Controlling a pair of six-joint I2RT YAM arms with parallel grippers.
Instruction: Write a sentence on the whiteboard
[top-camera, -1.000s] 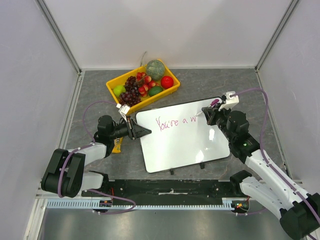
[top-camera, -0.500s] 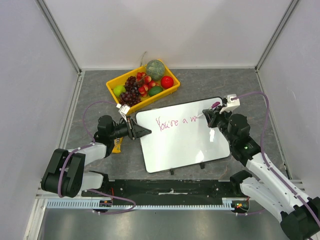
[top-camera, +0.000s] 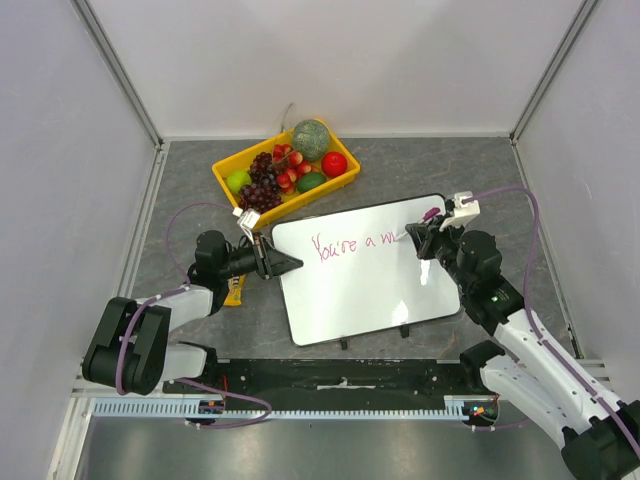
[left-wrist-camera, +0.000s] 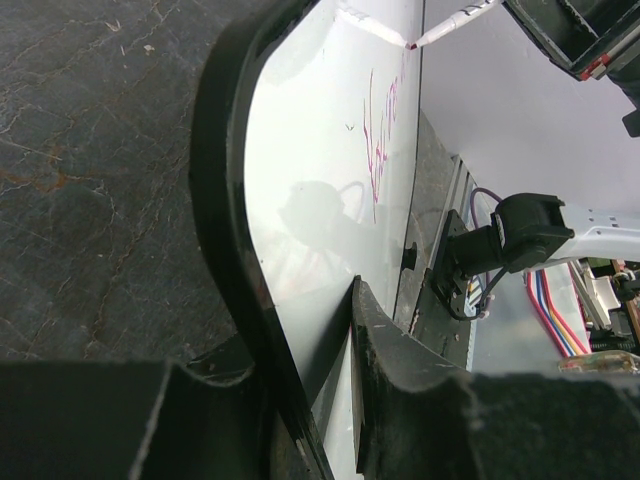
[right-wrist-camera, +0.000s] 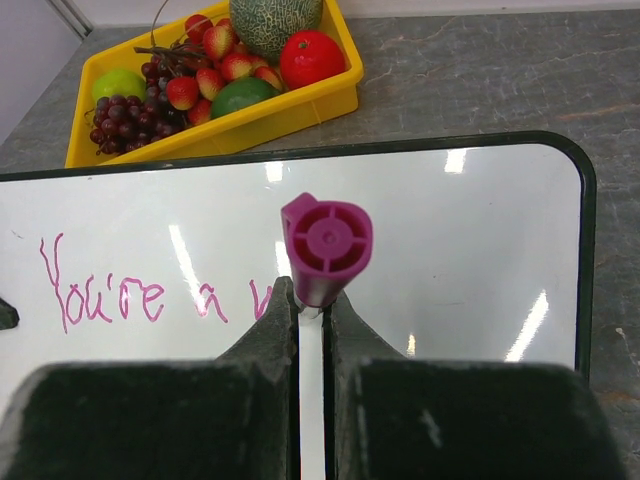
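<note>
The whiteboard (top-camera: 360, 290) is a glossy white rectangle with rounded corners and a thin black rim. It is propped up at a slant above the grey counter (top-camera: 450, 170), turned slightly so that its right end sits farther back. Two small black clips sit on its near long edge. Magenta handwriting, "You're a w", runs across its far half. The left hand (top-camera: 285, 264) clamps its left edge.

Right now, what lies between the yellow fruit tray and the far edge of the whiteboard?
Only a bare strip of grey table separates the yellow tray from the whiteboard. The right wrist view shows it most clearly.
</note>
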